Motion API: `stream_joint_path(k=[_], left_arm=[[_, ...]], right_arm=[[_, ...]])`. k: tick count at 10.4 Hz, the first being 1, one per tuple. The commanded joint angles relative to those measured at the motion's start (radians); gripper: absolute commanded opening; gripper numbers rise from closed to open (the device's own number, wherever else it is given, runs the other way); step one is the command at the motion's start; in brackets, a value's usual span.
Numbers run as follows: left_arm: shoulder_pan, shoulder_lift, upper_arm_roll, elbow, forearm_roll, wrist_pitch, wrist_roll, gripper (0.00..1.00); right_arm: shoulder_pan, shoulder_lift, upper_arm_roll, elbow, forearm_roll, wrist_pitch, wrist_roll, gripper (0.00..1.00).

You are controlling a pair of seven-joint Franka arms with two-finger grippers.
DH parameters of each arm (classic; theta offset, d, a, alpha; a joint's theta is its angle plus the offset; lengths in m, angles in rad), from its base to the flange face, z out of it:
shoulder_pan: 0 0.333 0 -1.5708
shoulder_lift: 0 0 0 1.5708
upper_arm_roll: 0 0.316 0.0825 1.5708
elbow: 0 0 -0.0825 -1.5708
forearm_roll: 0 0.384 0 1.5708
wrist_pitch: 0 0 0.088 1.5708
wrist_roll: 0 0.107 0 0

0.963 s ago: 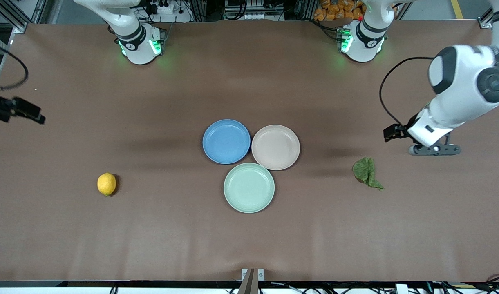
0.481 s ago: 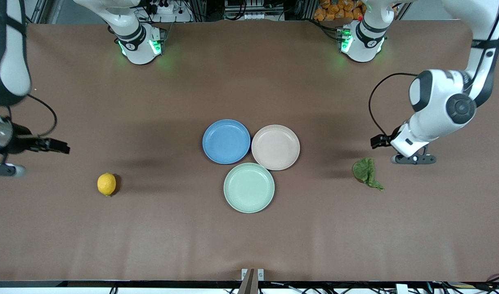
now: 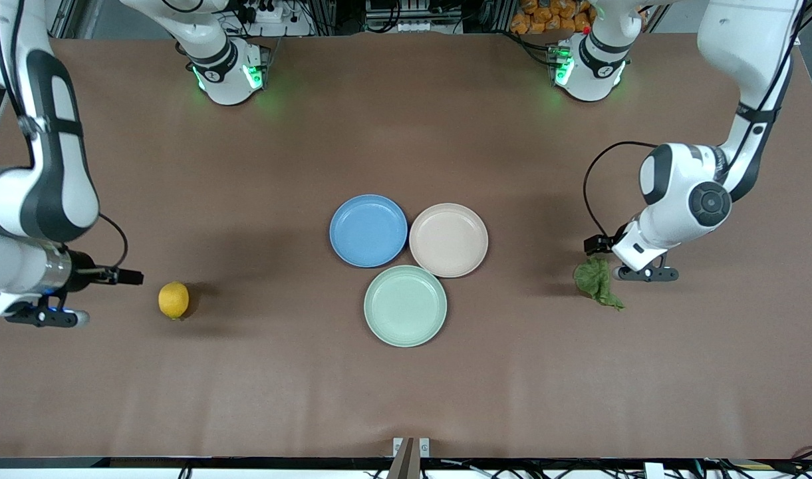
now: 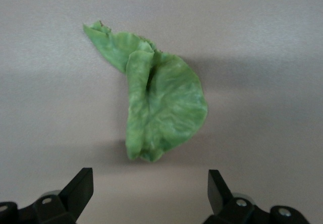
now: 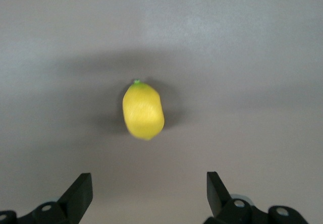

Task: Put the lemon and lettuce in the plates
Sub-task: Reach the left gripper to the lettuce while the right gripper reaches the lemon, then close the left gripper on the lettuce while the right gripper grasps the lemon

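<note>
The left gripper [image 4: 147, 193] hangs low over the brown worktop [image 3: 406, 386], its fingers spread wide and holding nothing. The dark green wrinkly lettuce leaf [image 4: 156, 103] lies flat just ahead of the open fingertips, toward the plates.

The right gripper [image 5: 149, 196] hovers at the right arm's end of the worktop, also wide open and empty, with the small oval bright yellow lemon [image 5: 143, 110] resting a little ahead of it.

Well apart from both grippers, mid-worktop, sit the round matte blue plate [image 3: 368, 230] and pale beige-pink plate [image 3: 448, 239], touching a pale mint-green plate [image 3: 405, 305]. All three are bare.
</note>
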Motion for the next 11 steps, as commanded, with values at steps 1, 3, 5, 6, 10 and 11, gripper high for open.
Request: stream_joint_path(k=[1, 3, 5, 6, 10, 11], left_arm=[[0.004, 0.057, 0.003, 0.017, 0.039, 0.061, 0.016, 1.00], [0.004, 0.090, 0.007, 0.048, 0.042, 0.061, 0.014, 0.85], [0.007, 0.097, 0.009, 0.056, 0.044, 0.061, 0.016, 0.62], [0.009, 0.111, 0.009, 0.069, 0.044, 0.062, 0.016, 0.50], [0.004, 0.124, 0.009, 0.082, 0.044, 0.059, -0.017, 0.00], [0.001, 0.116, 0.009, 0.083, 0.044, 0.053, -0.045, 0.00]], right_arm=[[-0.015, 0.060, 0.012, 0.019, 0.012, 0.041, 0.004, 1.00], [-0.020, 0.107, 0.012, 0.019, 0.014, 0.093, 0.007, 1.00], [-0.025, 0.135, 0.012, 0.019, 0.076, 0.112, 0.005, 1.00], [-0.020, 0.147, 0.012, 0.018, 0.086, 0.112, 0.008, 1.00], [-0.011, 0.202, 0.015, 0.013, 0.087, 0.152, 0.005, 1.00], [-0.008, 0.218, 0.015, 0.007, 0.087, 0.172, 0.005, 1.00]])
